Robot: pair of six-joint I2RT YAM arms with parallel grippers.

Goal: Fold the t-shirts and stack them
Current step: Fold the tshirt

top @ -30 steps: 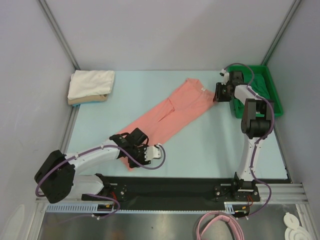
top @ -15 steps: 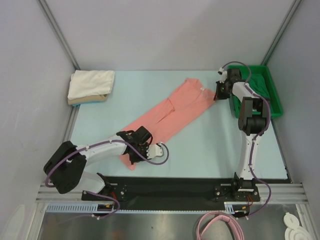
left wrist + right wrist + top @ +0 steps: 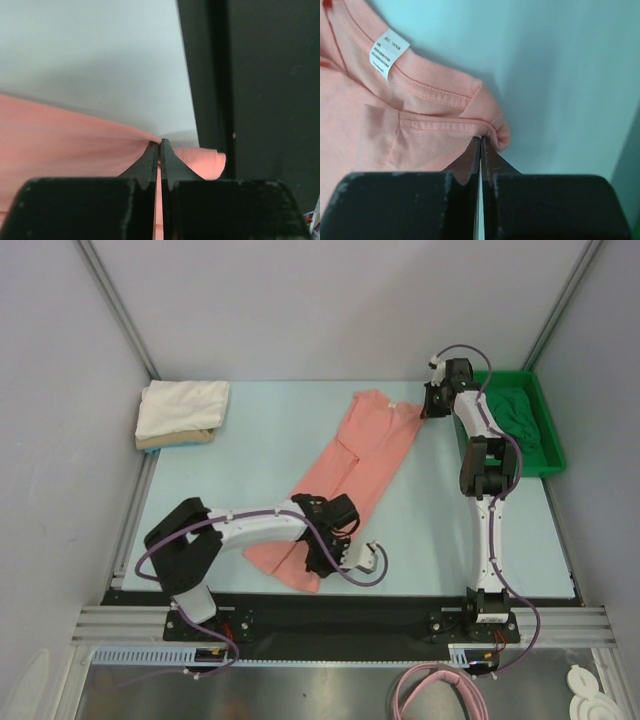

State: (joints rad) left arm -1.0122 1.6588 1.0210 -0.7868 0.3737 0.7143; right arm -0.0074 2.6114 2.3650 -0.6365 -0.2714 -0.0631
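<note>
A salmon-pink t-shirt (image 3: 360, 455) lies stretched in a long band across the light-blue table, neck end at the far right, hem at the near middle. My left gripper (image 3: 319, 558) is shut on the hem corner, and in the left wrist view the pink cloth (image 3: 60, 135) is pinched between the closed tips (image 3: 159, 145). My right gripper (image 3: 428, 406) is shut on the shoulder corner beside the neckband; the right wrist view shows its tips (image 3: 480, 140) biting the seam, below the white neck label (image 3: 389, 52). A folded white t-shirt (image 3: 182, 405) lies on a tan one (image 3: 172, 440) at the far left.
A bright green tray (image 3: 553, 440) stands at the far right with dark green cloth (image 3: 520, 415) in it, close to the right of the right gripper. A black strip (image 3: 260, 100) runs along the table's near edge, just beyond the held hem. Grey walls enclose the table.
Both grippers have shut on the pink t-shirt. The left one dragged the hem to the right and the right one carried the shoulder farther back, so the shirt lies steeper.
</note>
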